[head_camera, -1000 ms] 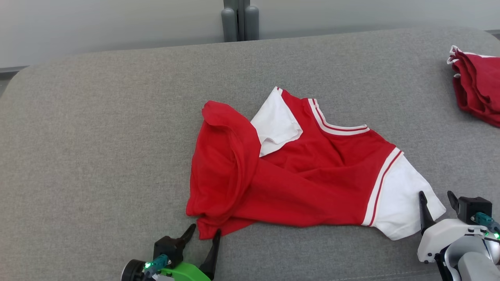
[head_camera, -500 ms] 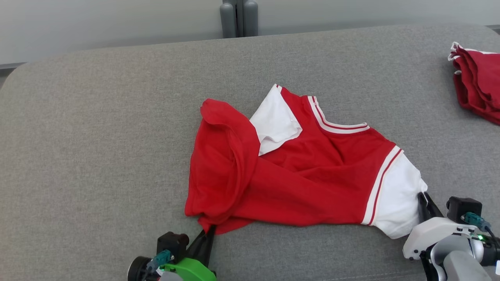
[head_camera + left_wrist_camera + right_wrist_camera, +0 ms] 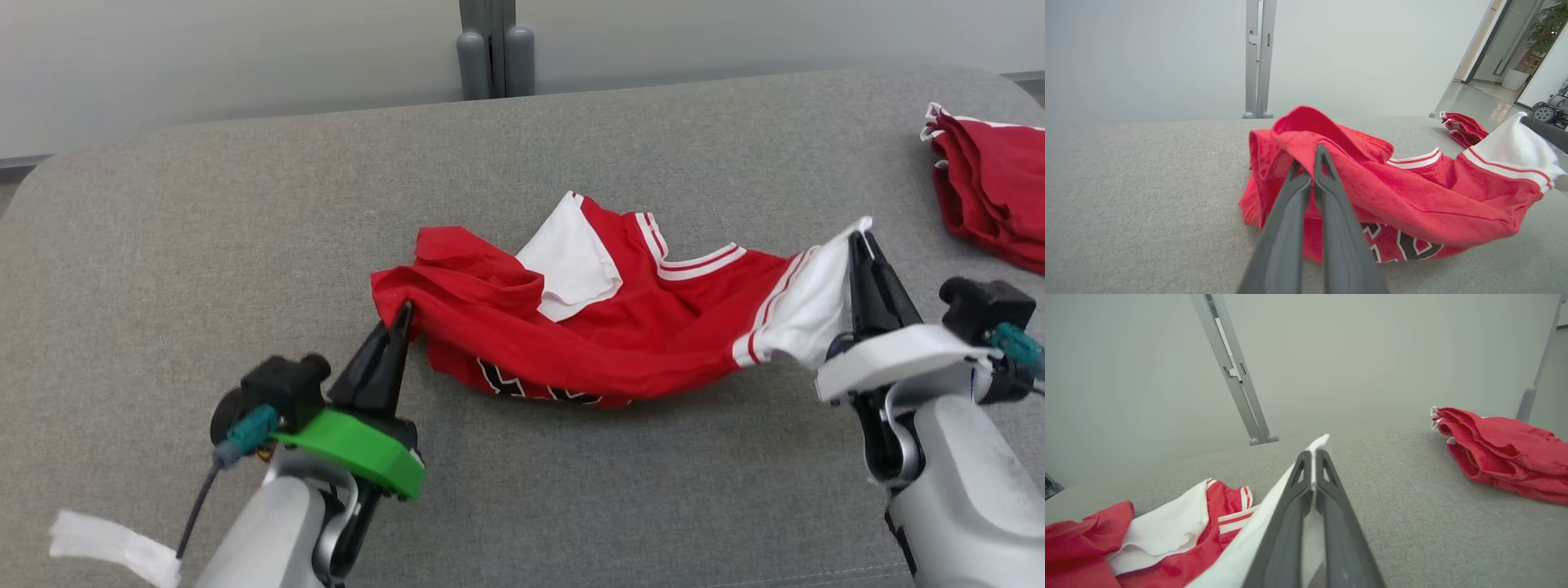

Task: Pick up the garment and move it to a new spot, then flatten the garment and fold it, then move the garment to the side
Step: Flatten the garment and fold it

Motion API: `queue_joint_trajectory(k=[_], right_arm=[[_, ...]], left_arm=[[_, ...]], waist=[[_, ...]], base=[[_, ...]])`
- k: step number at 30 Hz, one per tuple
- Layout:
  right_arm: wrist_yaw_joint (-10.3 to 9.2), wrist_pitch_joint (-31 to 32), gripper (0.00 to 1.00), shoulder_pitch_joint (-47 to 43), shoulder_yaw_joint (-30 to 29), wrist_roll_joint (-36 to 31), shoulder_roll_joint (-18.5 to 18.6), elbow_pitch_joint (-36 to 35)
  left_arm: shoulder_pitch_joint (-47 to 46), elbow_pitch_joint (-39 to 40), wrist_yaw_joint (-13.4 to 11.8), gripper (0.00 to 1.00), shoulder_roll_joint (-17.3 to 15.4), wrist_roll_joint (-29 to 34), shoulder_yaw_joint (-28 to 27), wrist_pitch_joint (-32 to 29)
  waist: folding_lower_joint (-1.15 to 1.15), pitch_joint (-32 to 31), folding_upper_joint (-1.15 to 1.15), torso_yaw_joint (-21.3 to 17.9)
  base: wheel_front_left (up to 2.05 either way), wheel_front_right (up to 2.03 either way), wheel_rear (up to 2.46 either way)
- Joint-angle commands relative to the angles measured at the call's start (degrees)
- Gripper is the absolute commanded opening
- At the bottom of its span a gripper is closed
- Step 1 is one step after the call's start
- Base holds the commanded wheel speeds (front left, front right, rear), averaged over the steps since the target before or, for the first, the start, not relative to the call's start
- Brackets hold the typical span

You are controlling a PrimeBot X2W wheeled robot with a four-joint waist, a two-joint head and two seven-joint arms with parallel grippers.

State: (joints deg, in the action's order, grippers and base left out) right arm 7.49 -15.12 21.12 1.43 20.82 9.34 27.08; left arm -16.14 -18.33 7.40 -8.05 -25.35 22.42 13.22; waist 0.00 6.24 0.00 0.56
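The garment is a red jersey with white sleeves and white-striped trim, hanging crumpled between both grippers above the grey surface. My left gripper is shut on its red hem corner at the left; the left wrist view shows the fingers pinching the red cloth. On the right, my right gripper is shut on the white sleeve, whose edge pokes out between the fingertips. The jersey's lower middle sags, with black and white lettering showing on its underside.
A second folded red garment lies at the far right of the grey upholstered surface. A grey post stands behind the surface's back edge. A white strip hangs off my left forearm.
Both grippers went from open beside the jersey to shut on it, then rose and moved away from me. The jersey lifted off the surface and bunched, turning up its lettering.
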Motion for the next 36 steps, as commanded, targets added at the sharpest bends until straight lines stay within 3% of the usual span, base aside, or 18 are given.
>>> queue_joint_trajectory(k=[1,6,11,18,25,31,36], right_arm=[[0.0,0.21,0.0,2.69,0.77,0.86,0.83,-0.04],[0.0,2.91,0.0,15.25,2.32,4.63,2.05,1.11],[0.0,7.43,0.0,31.99,0.33,7.63,2.42,6.1],[0.01,10.13,0.0,58.31,-2.37,4.32,1.99,16.33],[0.01,7.58,0.0,77.72,-2.45,-2.5,1.42,26.51],[0.01,4.87,0.0,85.18,-1.11,-4.91,-0.42,33.0],[0.01,2.89,0.0,83.44,1.45,-3.08,-1.95,34.93]], left_arm=[[-2.66,1.02,0.15,0.0,-1.45,-0.97,0.2,-1.21],[-14.09,3.77,0.15,0.0,-5.71,-5.68,0.91,-6.99],[-30.3,1.57,0.16,0.0,-8.38,-9.53,2.06,-12.66],[-55.78,-10.13,0.15,0.0,-7.56,-16.67,-1.27,-15.91],[-75.22,-22.63,0.15,0.0,-6.41,-16.93,-1.77,-13.25],[-81.82,-27.64,0.15,0.0,-6.95,-17.6,1.4,-10.78],[-79.23,-28.78,0.15,0.0,-7.74,-20.5,3.92,-8.07]], waist=[[0.0,0.48,0.0,0.07],[0.0,4.22,0.0,0.25],[0.0,10.9,0.0,0.78],[0.0,19.81,0.0,1.13],[0.0,23.33,0.0,0.0],[0.0,24.25,0.0,-1.09],[0.0,25.12,0.0,-1.4]], base=[[0.0,0.0,0.0],[0.0,0.0,0.0],[0.0,0.0,0.0],[0.0,0.0,0.0],[0.0,0.0,0.0],[0.0,0.0,0.0],[0.0,0.0,0.0]])
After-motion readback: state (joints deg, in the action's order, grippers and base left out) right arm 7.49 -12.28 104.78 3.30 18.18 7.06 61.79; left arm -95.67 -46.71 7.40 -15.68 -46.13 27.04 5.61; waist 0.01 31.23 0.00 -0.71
